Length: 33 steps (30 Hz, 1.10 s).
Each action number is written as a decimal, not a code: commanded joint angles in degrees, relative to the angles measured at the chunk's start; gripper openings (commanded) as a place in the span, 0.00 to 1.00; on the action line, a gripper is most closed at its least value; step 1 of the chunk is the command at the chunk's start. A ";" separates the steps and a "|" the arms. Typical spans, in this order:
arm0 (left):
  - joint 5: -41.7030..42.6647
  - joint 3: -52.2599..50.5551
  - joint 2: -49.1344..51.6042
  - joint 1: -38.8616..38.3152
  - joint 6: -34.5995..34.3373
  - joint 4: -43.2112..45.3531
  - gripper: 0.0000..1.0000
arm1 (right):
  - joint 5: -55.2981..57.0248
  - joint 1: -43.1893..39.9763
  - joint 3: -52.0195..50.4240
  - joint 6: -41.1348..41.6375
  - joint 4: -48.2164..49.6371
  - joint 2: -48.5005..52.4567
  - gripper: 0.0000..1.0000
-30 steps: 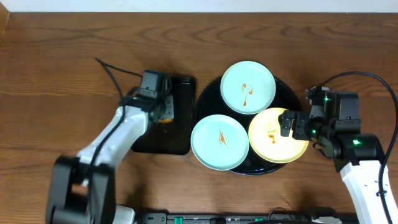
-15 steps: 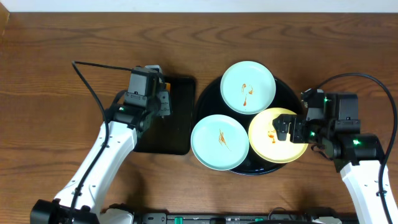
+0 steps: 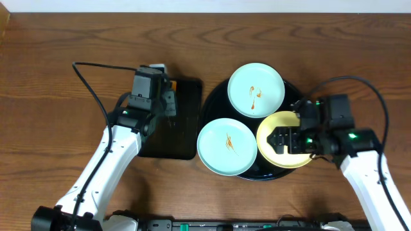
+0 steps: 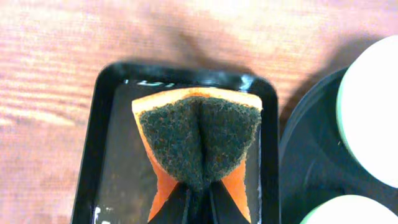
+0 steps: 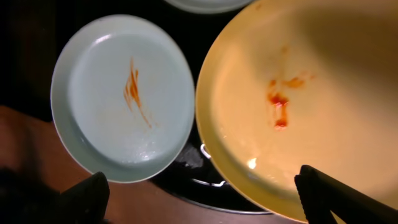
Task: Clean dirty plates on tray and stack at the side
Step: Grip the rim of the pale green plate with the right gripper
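The left gripper is clenching a sponge, one orange block with a dark scrub face that is folding at the pinch. Its fingers are running off the bottom edge of the wrist view. It is hanging over the small rectangular tray, and from overhead the wrist is hiding the sponge.

The right gripper is spreading wide above the yellow plate, grasping nothing. Only its two tips are showing, in the lower corners of the wrist view. From overhead it is covering this plate's red smear.

Three plates are sitting on the round tray: the yellow one and two green plates, each streaked with sauce.

Compared with half a second ago, the right gripper is reaching further left over the yellow plate, while the left arm is barely changing.
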 commanded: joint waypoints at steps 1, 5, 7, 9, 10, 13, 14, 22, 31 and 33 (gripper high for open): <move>-0.13 0.85 -1.03 -0.13 1.44 1.57 0.08 | -1.18 3.28 0.94 4.42 -0.17 2.64 0.93; -0.13 0.85 -1.88 -0.13 1.46 2.91 0.09 | -1.09 6.88 0.94 7.76 -0.11 5.79 0.89; -0.13 0.85 -2.51 -0.13 1.46 3.52 0.09 | -1.07 8.15 0.94 10.43 -0.11 7.41 0.86; -0.13 0.85 -3.50 -0.13 1.49 4.04 0.09 | -1.07 8.90 0.94 13.64 0.11 9.14 0.83; -0.13 0.85 -4.07 -0.13 1.66 4.33 0.09 | -1.09 9.27 0.94 15.28 0.42 10.21 0.82; -0.13 0.87 -6.14 -0.13 1.66 4.92 0.09 | -1.11 10.21 0.94 18.78 1.42 12.83 0.80; -0.13 0.85 -6.88 -0.13 1.66 4.96 0.09 | -1.11 10.51 0.94 19.69 1.75 13.64 0.79; -0.13 0.85 -10.88 -0.13 1.62 4.96 0.09 | -1.40 12.96 0.94 24.00 2.45 17.99 0.77; -0.13 0.85 -10.93 -0.13 1.62 4.02 0.09 | 0.00 15.02 0.87 28.35 5.27 19.17 0.75; -0.13 0.85 -10.93 -0.13 1.62 3.82 0.09 | 0.85 15.41 0.79 29.94 5.25 19.19 0.75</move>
